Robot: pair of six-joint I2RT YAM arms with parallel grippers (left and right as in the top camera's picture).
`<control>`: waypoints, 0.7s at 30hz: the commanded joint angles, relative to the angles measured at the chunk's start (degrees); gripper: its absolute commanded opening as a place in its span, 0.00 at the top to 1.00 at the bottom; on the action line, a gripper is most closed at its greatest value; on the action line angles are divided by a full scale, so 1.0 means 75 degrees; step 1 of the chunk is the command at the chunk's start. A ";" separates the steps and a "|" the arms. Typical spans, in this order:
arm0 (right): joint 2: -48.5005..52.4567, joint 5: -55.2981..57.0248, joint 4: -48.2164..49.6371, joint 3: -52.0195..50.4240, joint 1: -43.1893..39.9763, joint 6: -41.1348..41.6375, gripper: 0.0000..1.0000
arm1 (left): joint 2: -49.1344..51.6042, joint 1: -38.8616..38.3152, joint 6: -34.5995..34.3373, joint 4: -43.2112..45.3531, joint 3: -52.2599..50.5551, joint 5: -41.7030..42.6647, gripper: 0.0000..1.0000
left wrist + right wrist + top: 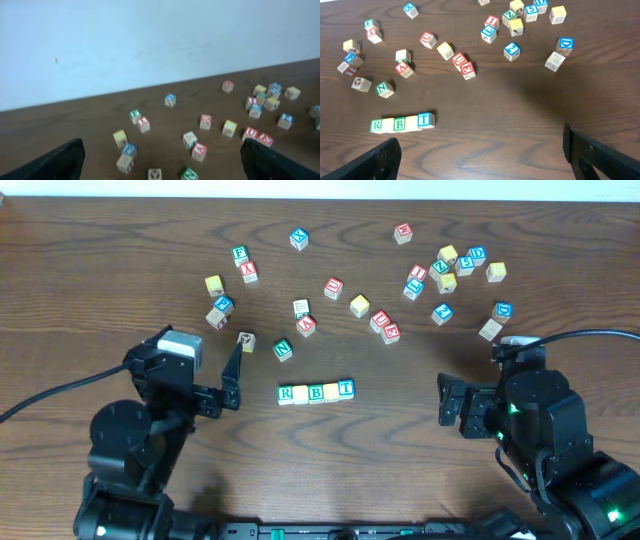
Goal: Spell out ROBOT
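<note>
Five small cubes stand in a touching row near the table's front middle: green R (286, 393), a plain yellow-faced cube (301, 392), green B (316, 392), a second yellow-faced cube (331, 391) and blue T (346, 389). The right wrist view shows the same row, R (376, 125) to T (423, 119). My left gripper (200, 358) (165, 167) is open and empty, left of the row. Right of the row, my right gripper (485, 385) (482, 160) is open, with bare wood between its fingers.
Loose letter cubes lie scattered across the far half of the table. A green N cube (283, 350) and a red A cube (306, 326) lie just behind the row. A dense cluster (450, 265) sits at the far right. A pale wall (150, 45) backs the table.
</note>
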 commanded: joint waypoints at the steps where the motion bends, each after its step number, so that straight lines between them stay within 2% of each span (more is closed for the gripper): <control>1: -0.0015 0.0114 -0.0009 0.0009 -0.0032 -0.0093 0.01 | -0.0449 0.0017 0.0114 0.0233 0.0140 -0.0096 0.02; 8: -0.0015 0.0114 -0.0009 0.0009 -0.0032 -0.0090 0.01 | -0.1824 0.0017 0.0114 0.0361 0.0140 -0.0093 0.02; 21: -0.0015 0.0114 -0.0009 0.0009 -0.0032 -0.0093 0.01 | -0.3488 0.0017 0.0122 0.0044 0.0023 -0.0146 0.02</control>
